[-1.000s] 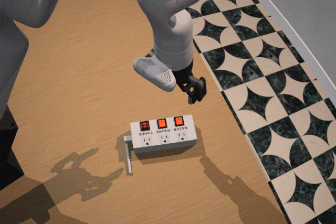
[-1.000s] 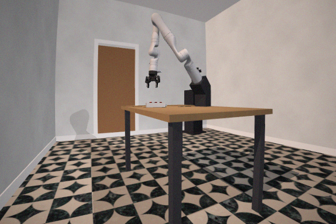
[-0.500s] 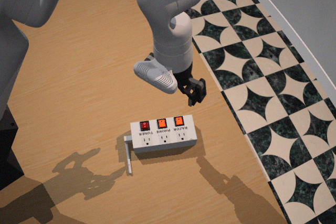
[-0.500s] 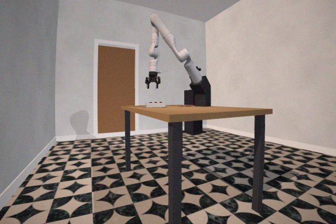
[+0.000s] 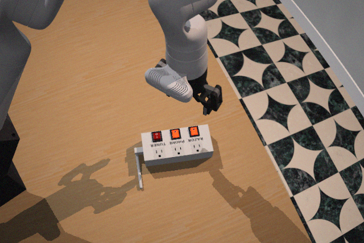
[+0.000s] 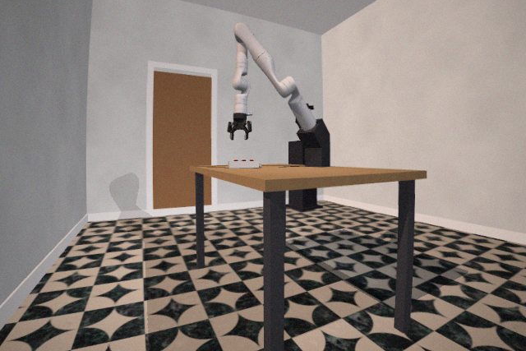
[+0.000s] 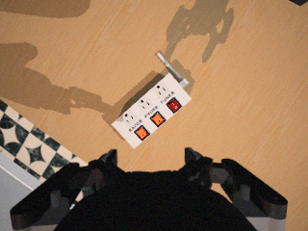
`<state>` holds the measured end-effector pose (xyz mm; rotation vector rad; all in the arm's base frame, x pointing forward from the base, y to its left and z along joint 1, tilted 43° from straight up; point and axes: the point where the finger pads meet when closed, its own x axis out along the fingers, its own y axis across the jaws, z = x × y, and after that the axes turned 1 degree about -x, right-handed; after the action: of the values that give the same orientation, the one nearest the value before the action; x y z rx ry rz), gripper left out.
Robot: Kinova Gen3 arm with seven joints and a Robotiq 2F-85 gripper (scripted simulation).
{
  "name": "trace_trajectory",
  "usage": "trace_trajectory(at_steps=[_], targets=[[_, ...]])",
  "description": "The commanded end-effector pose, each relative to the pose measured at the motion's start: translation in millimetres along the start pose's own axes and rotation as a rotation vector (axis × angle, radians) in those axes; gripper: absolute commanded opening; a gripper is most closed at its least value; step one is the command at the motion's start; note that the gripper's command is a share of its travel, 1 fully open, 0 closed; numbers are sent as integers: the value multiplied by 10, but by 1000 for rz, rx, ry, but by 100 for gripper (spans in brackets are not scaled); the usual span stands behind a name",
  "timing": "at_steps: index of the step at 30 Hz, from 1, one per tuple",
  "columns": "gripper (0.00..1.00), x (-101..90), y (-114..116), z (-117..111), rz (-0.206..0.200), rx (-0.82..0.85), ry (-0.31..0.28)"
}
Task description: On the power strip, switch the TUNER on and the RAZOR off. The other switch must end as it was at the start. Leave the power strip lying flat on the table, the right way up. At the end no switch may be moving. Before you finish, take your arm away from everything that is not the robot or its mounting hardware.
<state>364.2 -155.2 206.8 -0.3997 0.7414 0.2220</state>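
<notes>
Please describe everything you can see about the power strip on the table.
The power strip is a white rectangular box lying flat and right way up on the wooden table, near its edge. It carries three rocker switches in a row, labelled TUNER, PHONE and RAZOR, each with an outlet beside it. TUNER looks dark red; the other two glow bright orange. A short grey cord stub leaves the TUNER end. Only the table touches it; the open gripper hangs above.

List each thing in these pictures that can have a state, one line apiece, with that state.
TUNER switch: dark red, unlit.
PHONE switch: bright orange, lit.
RAZOR switch: bright orange, lit.
Power strip: flat on the table, right way up.
Gripper: open, empty, above the strip.
Door: closed.
</notes>
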Motion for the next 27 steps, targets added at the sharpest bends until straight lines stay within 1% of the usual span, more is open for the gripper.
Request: trace_trajectory(at_steps=[1,5,6,15,16,25,27], targets=[[100,8,14,13,4,-3,-2],[100,8,14,13,4,-3,-2],[100,49,28,5,4,-32,5],[100,49,28,5,4,-32,5],[100,88,41,-2,5,-61,11],[100,88,41,-2,5,-61,11],[100,124,53,-8,5,-89,17]])
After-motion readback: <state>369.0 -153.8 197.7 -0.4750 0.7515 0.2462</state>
